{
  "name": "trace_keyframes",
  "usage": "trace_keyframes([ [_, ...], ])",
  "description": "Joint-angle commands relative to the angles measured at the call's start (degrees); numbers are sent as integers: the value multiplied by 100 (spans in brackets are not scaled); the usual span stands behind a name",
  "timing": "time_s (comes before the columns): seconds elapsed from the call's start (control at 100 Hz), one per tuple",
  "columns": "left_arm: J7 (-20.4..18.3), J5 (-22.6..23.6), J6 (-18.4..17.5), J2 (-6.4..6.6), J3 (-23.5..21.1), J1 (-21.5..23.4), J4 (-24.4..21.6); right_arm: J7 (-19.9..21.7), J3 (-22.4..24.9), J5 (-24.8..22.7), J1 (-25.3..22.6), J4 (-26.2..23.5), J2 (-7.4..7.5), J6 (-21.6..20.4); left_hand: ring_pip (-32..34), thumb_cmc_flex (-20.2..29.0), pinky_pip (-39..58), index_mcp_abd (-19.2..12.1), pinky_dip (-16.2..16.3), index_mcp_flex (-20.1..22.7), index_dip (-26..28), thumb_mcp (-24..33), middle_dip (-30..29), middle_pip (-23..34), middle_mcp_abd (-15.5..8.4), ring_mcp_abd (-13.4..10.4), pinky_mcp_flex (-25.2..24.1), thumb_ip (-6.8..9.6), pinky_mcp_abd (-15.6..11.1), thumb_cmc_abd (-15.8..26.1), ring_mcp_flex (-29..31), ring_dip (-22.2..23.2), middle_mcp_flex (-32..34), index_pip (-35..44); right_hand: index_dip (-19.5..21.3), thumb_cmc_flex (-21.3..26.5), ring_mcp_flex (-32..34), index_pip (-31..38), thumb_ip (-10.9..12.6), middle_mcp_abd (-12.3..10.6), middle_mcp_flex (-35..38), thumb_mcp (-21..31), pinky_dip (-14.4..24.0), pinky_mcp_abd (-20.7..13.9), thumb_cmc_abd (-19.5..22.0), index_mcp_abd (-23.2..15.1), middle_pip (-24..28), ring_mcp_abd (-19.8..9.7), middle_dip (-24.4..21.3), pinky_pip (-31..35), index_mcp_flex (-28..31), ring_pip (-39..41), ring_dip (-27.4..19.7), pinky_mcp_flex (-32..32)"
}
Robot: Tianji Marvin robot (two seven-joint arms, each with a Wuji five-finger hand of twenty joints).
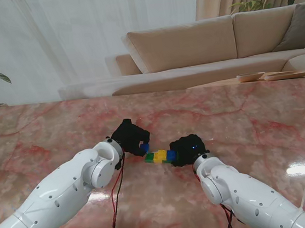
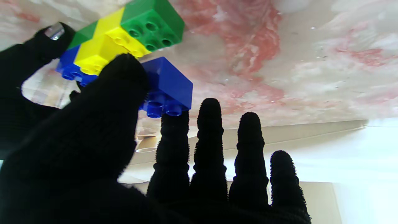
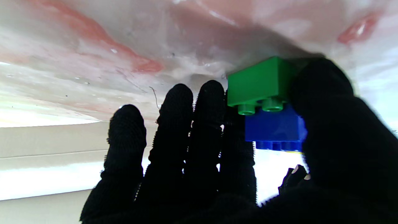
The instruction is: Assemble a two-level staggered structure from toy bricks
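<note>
Pink marble table [image 1: 43,126], mid-surface: green-yellow-blue brick row [image 1: 160,156]. Right hand [image 1: 187,149] steadies its blue end; grip unclear. Left hand [image 1: 130,136] pinches loose blue brick [image 2: 169,85], thumb and forefinger. Risk: studs misaligned, pressing shoves row apart.

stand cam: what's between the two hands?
In the stand view, a short row of bricks, green, yellow and blue, spans the gap between the left hand and right hand. The left hand also holds a separate blue brick.
</note>
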Motion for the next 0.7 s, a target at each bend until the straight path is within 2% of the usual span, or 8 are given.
trace_keyframes([
  [0.0, 26, -32, 2, -79, 107, 1, -32, 52, -25, 15, -23, 80, -18, 12, -142, 39, 145, -318, -53, 539, 289, 100, 78, -16, 50, 164, -69, -5, 127, 254, 116, 92, 155, 331, 14, 255, 136, 440, -56, -93, 85, 542, 35, 48, 170, -631, -9, -31, 97, 84, 200, 31, 107, -68],
  [0.4, 109, -231, 45, -224, 718, -331, 281, -12, -42, 28, -14, 137, -29, 16, -169, 37, 86, -323, -132, 522, 373, 75, 103, -34, 34, 162, -87, -1, 124, 246, 93, 110, 122, 254, 12, 258, 139, 439, -55, -92, 83, 535, 37, 48, 164, -632, -6, -33, 89, 83, 201, 29, 105, -68],
  [0.69, 198, -162, 70, -214, 620, -280, 282, -5, -26, 39, -26, 145, -26, 5, -161, 40, 58, -347, -157, 517, 465, 114, 131, -4, 24, 154, -82, 0, 117, 237, 110, 126, 144, 296, 9, 265, 142, 439, -57, -89, 95, 541, 38, 48, 152, -632, -2, -33, 88, 83, 208, 29, 104, -68],
])
